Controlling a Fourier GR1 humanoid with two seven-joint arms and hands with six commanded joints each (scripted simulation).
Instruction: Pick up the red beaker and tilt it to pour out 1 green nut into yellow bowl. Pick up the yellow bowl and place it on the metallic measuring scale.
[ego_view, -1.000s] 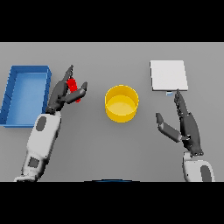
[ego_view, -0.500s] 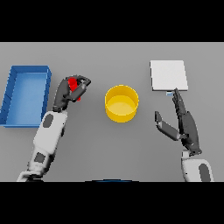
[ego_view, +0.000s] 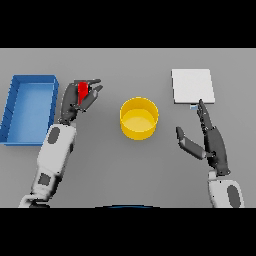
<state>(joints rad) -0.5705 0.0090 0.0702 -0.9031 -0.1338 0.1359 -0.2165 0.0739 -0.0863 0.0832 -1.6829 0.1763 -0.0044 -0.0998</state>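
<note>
With the red beaker (ego_view: 82, 90) gripped in the left hand (ego_view: 75, 100), it is best carried toward 3 o'clock over the yellow bowl (ego_view: 139, 118) and tilted slowly, while the right hand (ego_view: 212, 142) rests open.

red beaker (ego_view: 83, 90) tilted, yellow bowl (ego_view: 139, 118) upright mid-table

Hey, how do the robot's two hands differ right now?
The left hand is curled round the red beaker, while the right hand is open with straight fingers and holds nothing. The left is beside the blue tray; the right sits just below the scale. Both are dark.
</note>
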